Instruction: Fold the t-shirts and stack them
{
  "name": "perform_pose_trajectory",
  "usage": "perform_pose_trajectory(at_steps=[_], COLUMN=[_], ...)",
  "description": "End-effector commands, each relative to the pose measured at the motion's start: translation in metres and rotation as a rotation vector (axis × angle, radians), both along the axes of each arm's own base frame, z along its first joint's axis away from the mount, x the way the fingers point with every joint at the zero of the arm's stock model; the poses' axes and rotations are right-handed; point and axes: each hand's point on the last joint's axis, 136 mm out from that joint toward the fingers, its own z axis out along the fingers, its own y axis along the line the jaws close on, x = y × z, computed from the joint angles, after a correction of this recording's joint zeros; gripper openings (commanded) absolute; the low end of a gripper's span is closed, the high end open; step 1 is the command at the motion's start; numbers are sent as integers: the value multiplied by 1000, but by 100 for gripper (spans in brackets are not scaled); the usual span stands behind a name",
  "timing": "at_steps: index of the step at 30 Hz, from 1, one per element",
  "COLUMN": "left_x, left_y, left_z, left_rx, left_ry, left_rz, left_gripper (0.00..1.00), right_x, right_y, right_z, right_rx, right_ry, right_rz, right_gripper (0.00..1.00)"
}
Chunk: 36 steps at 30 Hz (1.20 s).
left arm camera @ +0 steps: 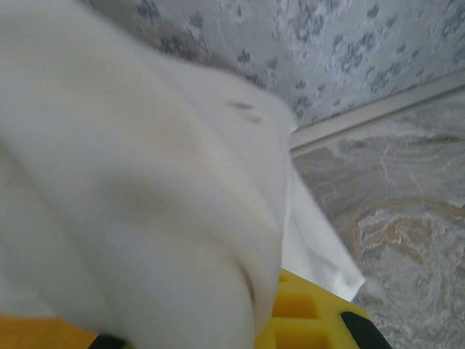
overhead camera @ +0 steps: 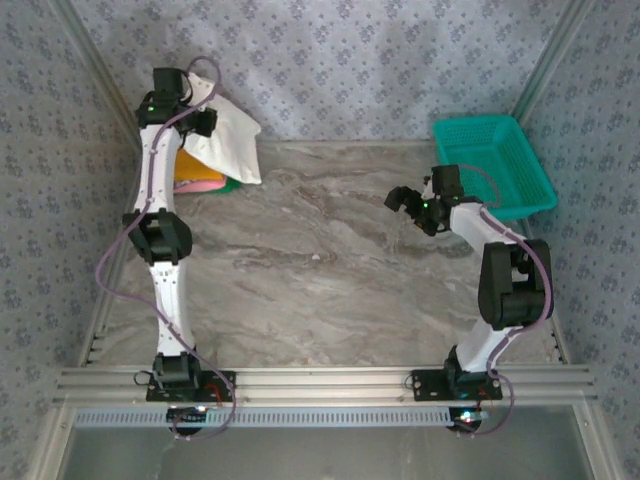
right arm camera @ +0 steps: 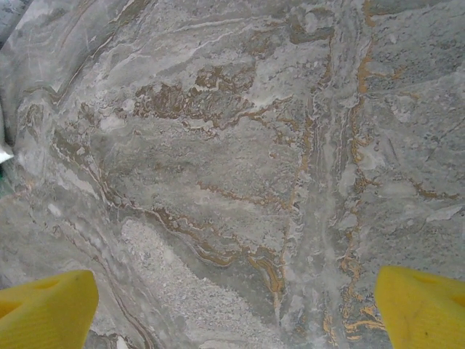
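Holding the white t-shirt (overhead camera: 235, 145) up at the far left corner of the table (overhead camera: 320, 260) with the left gripper (overhead camera: 203, 123), clamped tight on a bunch of the cloth. Letting the shirt hang in a loose drape just above the stack of folded shirts (overhead camera: 200, 178), orange, pink and green, lying near the back wall. Judging by this, working on the stacking step, with the white shirt due to go on the pile. Next, probably calling for lowering the cloth squarely onto the stack and only then letting go, watching for a corner sliding off toward the open table. Holding the right gripper (overhead camera: 405, 200) spread wide and grasping nothing, hovering over bare marble near the teal basket (overhead camera: 480, 125). Showing, from the left wrist, blurred white cloth draped over the yellow fingers (left arm camera: 301, 316), so not revealing the exact pinch point. Hiding much of the stack under shirt and arm; not possible to tell how neatly the white shirt is folded.
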Motion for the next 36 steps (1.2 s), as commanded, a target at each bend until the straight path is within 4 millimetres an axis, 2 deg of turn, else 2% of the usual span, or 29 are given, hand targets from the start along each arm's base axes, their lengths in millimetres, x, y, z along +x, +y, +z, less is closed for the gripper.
perform_pose_trajectory(at_steps=[1, 7, 12, 16, 20, 23, 25, 27, 28, 29, 30, 33, 36], left_x=[9, 9, 11, 20, 35, 41, 44, 46, 46, 48, 49, 35, 9], left_y=[-9, 12, 48, 70, 108, 133, 146, 158, 167, 176, 189, 218, 227], left_z=[64, 86, 78, 54, 8, -12, -25, -33, -33, -30, -21, 17, 59], left_rx=[-75, -142, -183, -222, -191, -200, -165, -97, -57, -23, 13, 13, -34], left_ry=[-200, -252, -241, -230, -195, -188, -177, -174, -174, -189, -214, -257, -271], left_rz=[-70, -51, -19, -56, -9, 22, 57, 88, 124, 159, 213, 349, 439], left_gripper=[0, 0, 0, 0, 0, 1, 32, 27, 36, 56, 77, 80, 98], right_x=[-6, -12, -14, -14, -17, -20, -21, -21, -21, -21, -21, -19, -14], right_y=[-6, -10, -9, -8, -9, -10, -11, -12, -12, -11, -10, -9, -11], right_z=[3, 3, 4, 10, 20, 28, 33, 37, 39, 41, 44, 56, 71], right_rx=[-13, -28, -15, -5, -12, -20, -27, -26, -24, -24, -21, -27, -81], right_ry=[6, 9, 13, 7, -1, -13, -22, -32, -35, -39, -43, -71, -131], right_rz=[-9, -22, -24, -17, -16, -19, -20, -23, -24, -22, -19, -13, -4], right_gripper=[100, 100, 100, 100, 100, 100, 100, 100, 100, 100, 100, 100, 100])
